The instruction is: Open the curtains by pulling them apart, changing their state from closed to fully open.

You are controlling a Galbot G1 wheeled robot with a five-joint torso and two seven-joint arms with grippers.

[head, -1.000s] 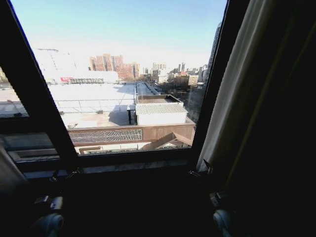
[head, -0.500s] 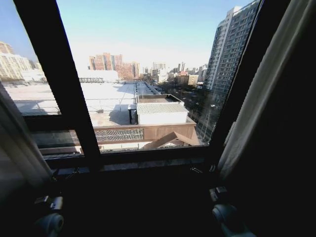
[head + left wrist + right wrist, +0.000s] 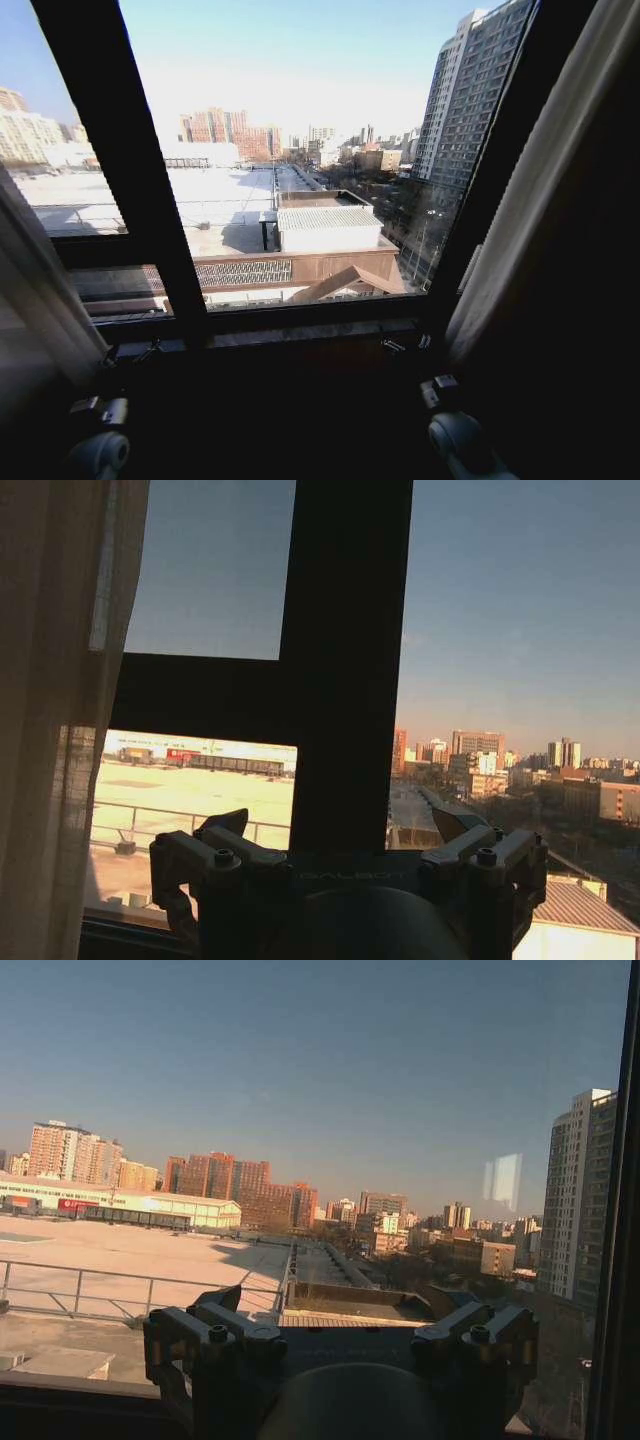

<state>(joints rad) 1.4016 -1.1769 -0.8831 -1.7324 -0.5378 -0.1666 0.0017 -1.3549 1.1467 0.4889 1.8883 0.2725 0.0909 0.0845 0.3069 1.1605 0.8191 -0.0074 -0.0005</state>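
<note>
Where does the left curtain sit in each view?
Head view: left curtain bunched at the left edge, beside the frame bar.
Left wrist view: left curtain hangs near the frame bar, beyond the left gripper.
Right wrist view: bare glass above the right gripper.
Shared landmark: the pale flat roof.

View panned left, curtains [image 3: 540, 190] unmoved — right hand [image 3: 405, 345] nudged

I see the curtains pulled apart, leaving the glass between them bare. The left panel [image 3: 35, 290] hangs bunched at one edge. The right panel [image 3: 520, 200] hangs bunched opposite, cream-beige.
</note>
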